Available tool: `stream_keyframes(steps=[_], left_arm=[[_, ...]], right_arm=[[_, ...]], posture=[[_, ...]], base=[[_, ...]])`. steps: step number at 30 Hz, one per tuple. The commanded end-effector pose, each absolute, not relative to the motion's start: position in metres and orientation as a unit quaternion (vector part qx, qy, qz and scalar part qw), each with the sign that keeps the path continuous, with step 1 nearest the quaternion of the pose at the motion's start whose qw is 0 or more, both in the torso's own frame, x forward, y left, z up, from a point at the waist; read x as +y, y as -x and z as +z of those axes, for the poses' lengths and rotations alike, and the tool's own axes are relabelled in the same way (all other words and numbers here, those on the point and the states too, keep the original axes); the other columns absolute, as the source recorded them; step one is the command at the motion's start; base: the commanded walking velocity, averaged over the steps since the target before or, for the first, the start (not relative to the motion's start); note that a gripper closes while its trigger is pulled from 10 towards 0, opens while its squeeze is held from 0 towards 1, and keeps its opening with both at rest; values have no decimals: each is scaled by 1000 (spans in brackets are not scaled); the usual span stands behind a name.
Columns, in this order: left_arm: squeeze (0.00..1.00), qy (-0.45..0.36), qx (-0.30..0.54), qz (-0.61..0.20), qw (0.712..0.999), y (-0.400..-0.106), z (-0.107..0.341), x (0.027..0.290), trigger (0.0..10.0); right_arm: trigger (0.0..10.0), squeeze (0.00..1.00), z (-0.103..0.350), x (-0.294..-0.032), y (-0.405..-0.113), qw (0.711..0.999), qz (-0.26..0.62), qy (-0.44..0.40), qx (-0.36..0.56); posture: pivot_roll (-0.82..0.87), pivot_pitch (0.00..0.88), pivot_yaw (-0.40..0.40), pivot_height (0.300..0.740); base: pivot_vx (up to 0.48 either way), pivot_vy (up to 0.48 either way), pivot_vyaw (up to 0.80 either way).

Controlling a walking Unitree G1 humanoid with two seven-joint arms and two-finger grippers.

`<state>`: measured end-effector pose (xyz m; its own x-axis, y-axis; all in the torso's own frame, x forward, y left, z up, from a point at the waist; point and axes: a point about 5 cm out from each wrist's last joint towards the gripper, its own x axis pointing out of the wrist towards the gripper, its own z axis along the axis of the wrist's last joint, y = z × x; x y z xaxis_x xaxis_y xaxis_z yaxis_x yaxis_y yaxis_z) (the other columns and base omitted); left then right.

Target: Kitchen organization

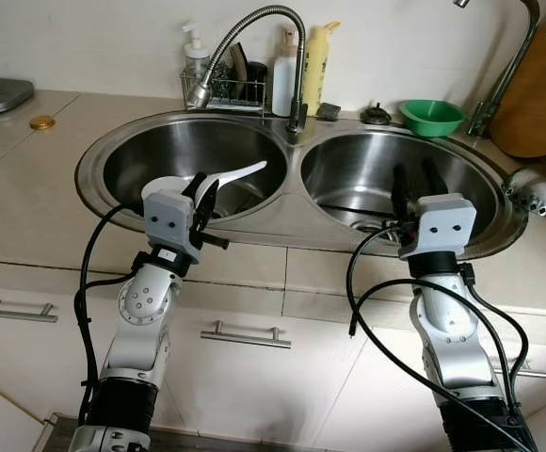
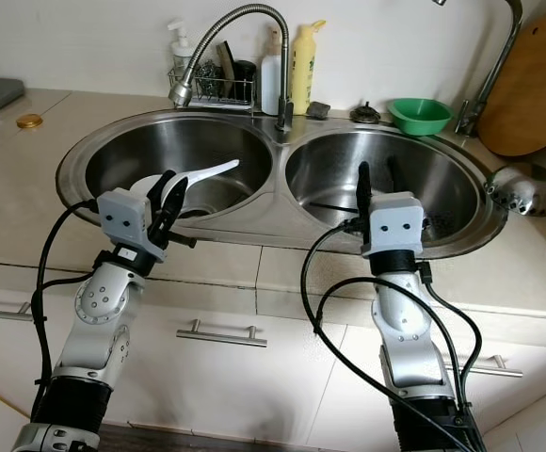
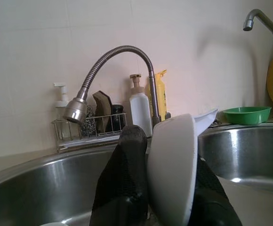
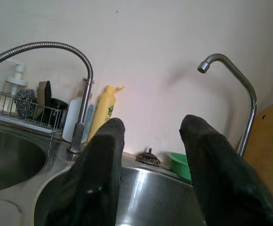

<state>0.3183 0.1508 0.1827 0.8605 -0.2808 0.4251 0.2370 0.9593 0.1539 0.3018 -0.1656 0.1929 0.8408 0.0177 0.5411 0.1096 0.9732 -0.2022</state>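
Left tool [image 1: 203, 200] grips white ladle [image 1: 218, 180] over steel double sink [image 1: 292, 193].

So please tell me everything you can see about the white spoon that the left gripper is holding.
The white spoon is a glossy ladle-like utensil that looks like plastic or ceramic, with a round, deep bowl and a flat handle tapering to a tip. The left gripper is shut on its bowl end, one black finger on each side. The handle points toward the divider between the two basins. It hangs over the left basin of the steel sink, and nothing but the fingers appears to touch it.
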Motion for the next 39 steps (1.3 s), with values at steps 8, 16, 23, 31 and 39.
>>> stream_keyframes(steps=[8,16,23,31,39], left_arm=[[0,-45,-232,-141,961,-318,188,150,10000],[0,-42,-231,-146,961,-317,188,150,10000],[0,-38,-229,-149,961,-317,189,149,10000],[0,-43,-231,-152,960,-316,191,151,10000],[0,-53,-224,-149,962,-319,192,156,10000]], right_arm=[[10000,1000,191,-169,-292,953,-22,106,-283],[10000,1000,184,-170,-288,959,-27,106,-261],[10000,1000,179,-172,-289,968,-44,90,-232],[10000,1000,173,-169,-287,972,-31,82,-216],[10000,1000,158,-165,-285,983,-5,74,-169]], posture=[[20,0,-35,740],[17,0,-35,740],[14,0,-34,740],[18,0,-33,740],[10,0,-26,740]], base=[[0,0,0],[0,0,0],[0,0,-686],[0,0,-800],[0,0,-800]])
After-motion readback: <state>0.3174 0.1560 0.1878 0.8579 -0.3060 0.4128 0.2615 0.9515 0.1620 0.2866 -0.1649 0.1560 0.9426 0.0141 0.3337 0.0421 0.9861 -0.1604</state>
